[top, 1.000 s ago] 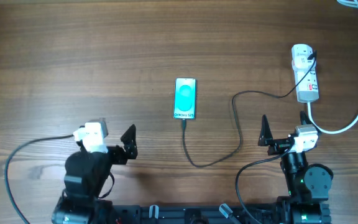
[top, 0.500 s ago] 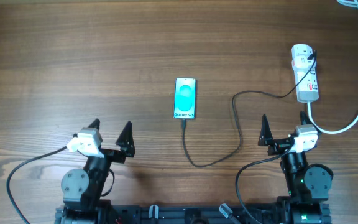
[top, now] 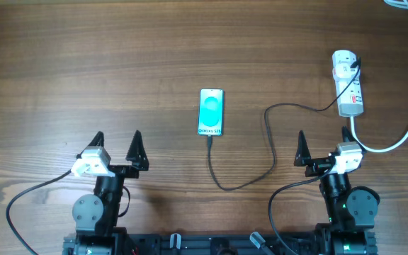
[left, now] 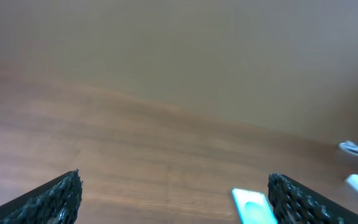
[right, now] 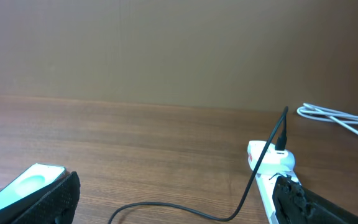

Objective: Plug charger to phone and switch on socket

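The phone (top: 211,111) lies flat mid-table, its cyan screen lit. The charger (top: 227,186), a thin black cable, meets the phone's lower edge, loops toward me, then climbs to its plug on the socket (top: 347,92) at the far right. My left gripper (top: 117,138) is open and empty, near the front edge and well left of the phone. My right gripper (top: 323,138) is open and empty just in front of the socket. In the left wrist view the phone (left: 250,205) shows beside the right finger (left: 303,202). The right wrist view shows the phone (right: 23,183), cable (right: 185,211) and socket (right: 271,163).
A thick white cord (top: 402,142) runs from the socket's near end and curves up the table's right edge; it shows again in the right wrist view (right: 340,118). Bare wooden table (top: 83,64) spreads over the left and back.
My left arm has shifted and turned, so its open gripper now sits further left and points straight away. The right arm, phone and cable are unchanged.
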You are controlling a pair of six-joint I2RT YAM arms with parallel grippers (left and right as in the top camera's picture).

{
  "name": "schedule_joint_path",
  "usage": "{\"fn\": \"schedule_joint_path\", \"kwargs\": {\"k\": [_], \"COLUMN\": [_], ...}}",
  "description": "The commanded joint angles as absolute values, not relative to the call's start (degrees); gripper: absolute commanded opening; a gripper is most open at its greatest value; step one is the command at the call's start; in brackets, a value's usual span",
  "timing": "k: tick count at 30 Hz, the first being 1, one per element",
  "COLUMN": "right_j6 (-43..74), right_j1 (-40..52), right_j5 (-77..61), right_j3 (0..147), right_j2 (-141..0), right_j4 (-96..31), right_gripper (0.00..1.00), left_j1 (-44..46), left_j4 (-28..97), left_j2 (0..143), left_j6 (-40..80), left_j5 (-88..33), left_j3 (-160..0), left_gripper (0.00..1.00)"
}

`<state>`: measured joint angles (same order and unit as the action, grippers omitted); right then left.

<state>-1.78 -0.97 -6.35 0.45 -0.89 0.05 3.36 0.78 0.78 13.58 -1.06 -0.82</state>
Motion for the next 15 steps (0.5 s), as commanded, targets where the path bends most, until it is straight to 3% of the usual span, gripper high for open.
{"fn": "schedule_joint_path", "kwargs": {"k": [1, 15], "right_j6": [-1.5, -1.5], "right_j1": [-1.1, -1.1], "right_j5": [-6.0, -6.0], "right_j3": [0.3, 0.3], "right_j2": [-0.3, -0.3], "right_j4": [0.2, 0.2], "right_gripper": [1.00, 1.00], "left_j1": [2.9, 2.7], "left_j4": [4.2, 4.2], "left_j2": [0.1, 0.1], "left_j6": [12.4, 7.1], "left_j5": [1.6, 2.6], "left_j3": [-0.3, -0.3], "left_gripper": [1.00, 1.00]}}
